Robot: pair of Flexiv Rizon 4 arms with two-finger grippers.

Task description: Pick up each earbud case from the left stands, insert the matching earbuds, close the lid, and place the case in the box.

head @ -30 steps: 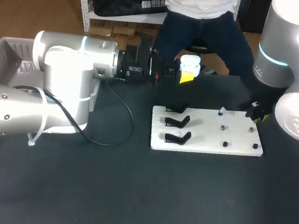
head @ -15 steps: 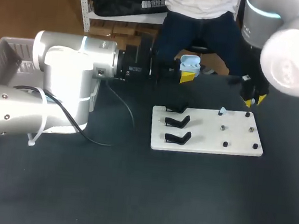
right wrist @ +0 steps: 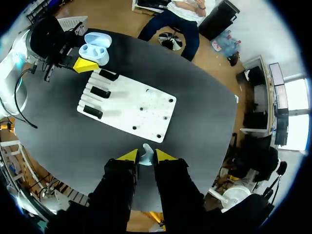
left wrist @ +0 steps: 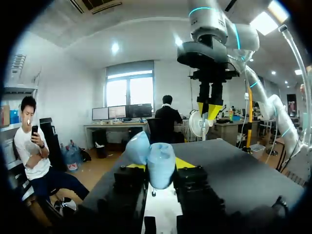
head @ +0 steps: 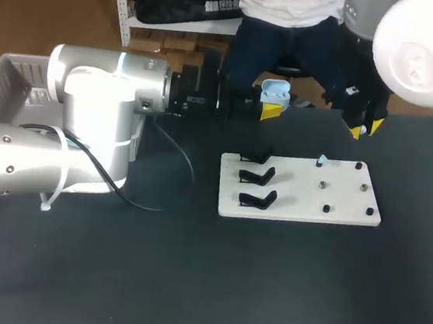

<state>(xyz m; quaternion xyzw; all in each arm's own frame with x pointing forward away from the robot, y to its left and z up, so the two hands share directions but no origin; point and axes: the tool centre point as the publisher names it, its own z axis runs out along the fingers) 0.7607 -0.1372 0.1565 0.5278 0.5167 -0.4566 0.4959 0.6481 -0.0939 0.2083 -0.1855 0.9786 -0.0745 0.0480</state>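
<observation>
Head view: my left arm comes in from the left side, its thick silver links folded over the dark worktop [head: 187,284], with the wrist stretched level toward the far edge. The left end effector [head: 273,106] is clamped on the pale blue earbud case [head: 275,93], one yellow tip on each side of it. The case is held above the worktop, its lid hinged open, beyond the white rectangular board [head: 337,199].

My right arm enters at the upper right corner, and its wrist points straight down. The right end effector [head: 363,130] hangs above the worktop's far right part, behind the board and well apart from the case.

Seen from the right wrist, its two fingers stand close together and pinch a small pale blue earbud [right wrist: 146,155] between the yellow tips.

Three black stands [head: 259,175] sit in a column on the board's left part, and small dark pegs dot its right part. Another small pale blue piece [head: 321,160] stands near the board's far edge.
</observation>
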